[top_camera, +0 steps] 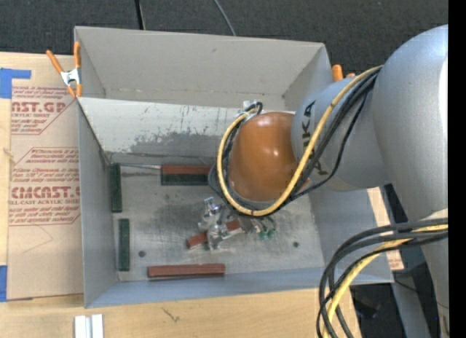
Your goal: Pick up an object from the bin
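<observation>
Green bit [267, 233] too small to identify, brown piece [195, 242] partly under gripper [215, 229]

Bars [186, 271] hug the bin's [95, 220] left, back, front walls.

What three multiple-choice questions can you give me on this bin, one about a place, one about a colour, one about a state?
1. Where is the tool? A: over the middle of the bin, by a small red-brown piece. B: outside it. C: against the view's left wall.
2. What colour are the two bars near the view's left wall? A: yellow. B: dark green. C: white.
3. How does the long red-brown bar by the near wall lie? A: standing on end. B: lifted in the air. C: flat on the floor.
Answers: 1 A, it hangs mid-floor beside that piece; 2 B, both look dark green; 3 C, it rests flat along the wall.
</observation>
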Controlling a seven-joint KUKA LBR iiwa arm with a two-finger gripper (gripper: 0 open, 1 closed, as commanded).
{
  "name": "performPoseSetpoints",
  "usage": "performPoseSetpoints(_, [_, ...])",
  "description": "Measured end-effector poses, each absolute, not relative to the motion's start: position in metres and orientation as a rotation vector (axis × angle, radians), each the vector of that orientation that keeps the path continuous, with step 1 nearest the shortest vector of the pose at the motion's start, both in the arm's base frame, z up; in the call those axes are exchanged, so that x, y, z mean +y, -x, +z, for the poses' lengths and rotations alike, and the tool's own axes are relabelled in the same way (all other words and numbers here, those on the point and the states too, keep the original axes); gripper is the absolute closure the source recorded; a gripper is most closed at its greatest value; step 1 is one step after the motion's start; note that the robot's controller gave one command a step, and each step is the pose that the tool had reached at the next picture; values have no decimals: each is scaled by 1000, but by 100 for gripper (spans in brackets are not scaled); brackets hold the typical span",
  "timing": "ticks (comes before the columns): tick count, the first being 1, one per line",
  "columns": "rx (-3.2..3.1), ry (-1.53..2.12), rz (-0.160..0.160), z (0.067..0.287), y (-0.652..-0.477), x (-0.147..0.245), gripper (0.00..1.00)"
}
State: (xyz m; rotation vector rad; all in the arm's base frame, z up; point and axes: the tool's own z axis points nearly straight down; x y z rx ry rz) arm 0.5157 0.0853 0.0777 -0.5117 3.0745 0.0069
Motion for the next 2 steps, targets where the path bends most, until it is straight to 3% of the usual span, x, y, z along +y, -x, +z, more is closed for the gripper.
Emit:
performPoseSetpoints(1, [3074, 512, 7, 78, -516, 85, 100])
performPoseSetpoints(2, [3109, 377, 2, 250, -530, 102, 100])
